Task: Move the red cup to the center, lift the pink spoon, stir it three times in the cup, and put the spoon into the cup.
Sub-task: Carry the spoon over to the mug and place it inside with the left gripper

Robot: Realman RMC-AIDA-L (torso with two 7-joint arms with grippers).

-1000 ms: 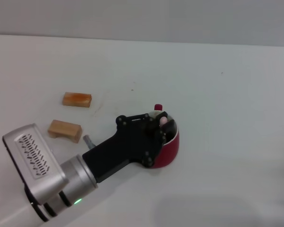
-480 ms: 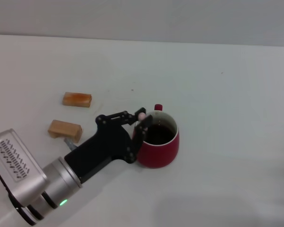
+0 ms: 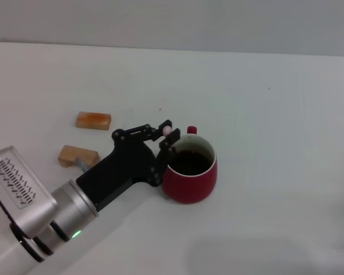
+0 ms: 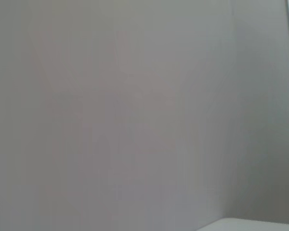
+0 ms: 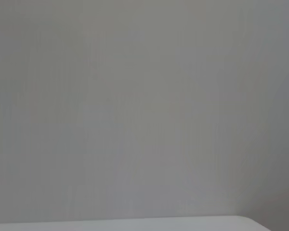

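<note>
Here, squat dark-red red cup

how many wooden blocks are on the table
2. One wooden block lies to the left of the red cup; the other sits nearer the robot, partly hidden by the left arm.

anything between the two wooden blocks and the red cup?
Head view: only the left gripper and its arm, fingers at the red cup rim. The wooden blocks sit left of them, on bare white table.
</note>
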